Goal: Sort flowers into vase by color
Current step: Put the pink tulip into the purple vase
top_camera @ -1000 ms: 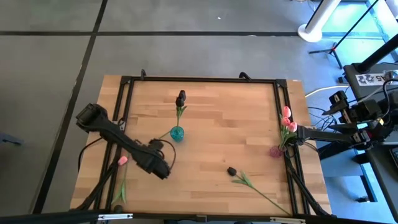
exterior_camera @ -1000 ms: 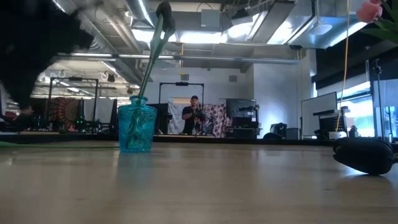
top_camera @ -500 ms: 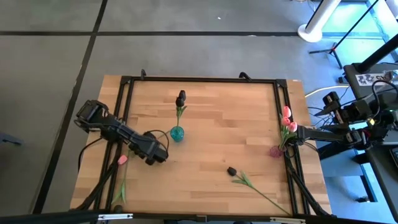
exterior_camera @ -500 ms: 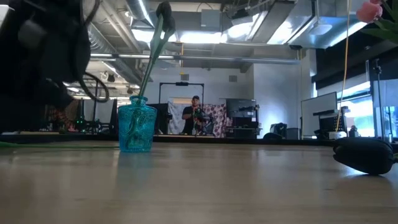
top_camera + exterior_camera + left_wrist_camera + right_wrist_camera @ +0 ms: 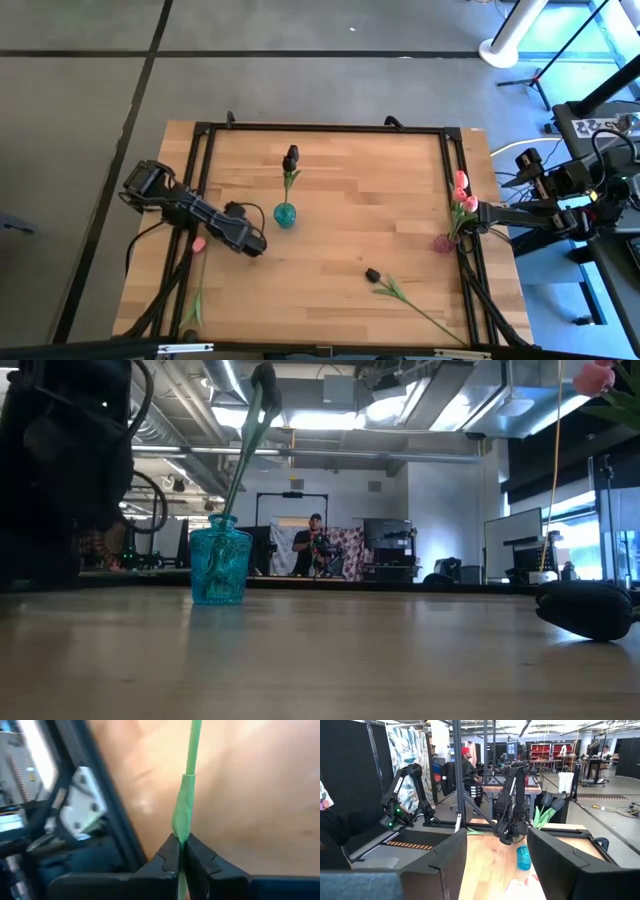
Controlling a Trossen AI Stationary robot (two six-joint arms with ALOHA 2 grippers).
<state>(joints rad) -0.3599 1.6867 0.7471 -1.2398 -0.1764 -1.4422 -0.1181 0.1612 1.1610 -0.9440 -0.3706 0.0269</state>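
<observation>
We see the left gripper low over the table near its left edge, fingers pinched together on the thin green stem of a pink tulip. In the left wrist view the stem runs straight out from between the closed fingers, with a slightly thicker, paler green sleeve just beyond the tips. From above, this flower's small pink head lies right at the left edge, and its stem trails toward the front-left corner.

A small teal glass vase stands left of the table's middle, holding two black tulips: dark, closed heads on long green stems that lean toward the far edge. In the low view the vase is faceted and see-through, the stems rising slantwise from it.

A third black-headed tulip lies flat near the front edge, right of centre, with green leaves just behind its head and its stem pointing toward the front-right corner.

At the right edge, a bunch of pink tulips stands in a pinkish vase. The right gripper sits just beside them, and its fingers stand apart with nothing visible between them.
</observation>
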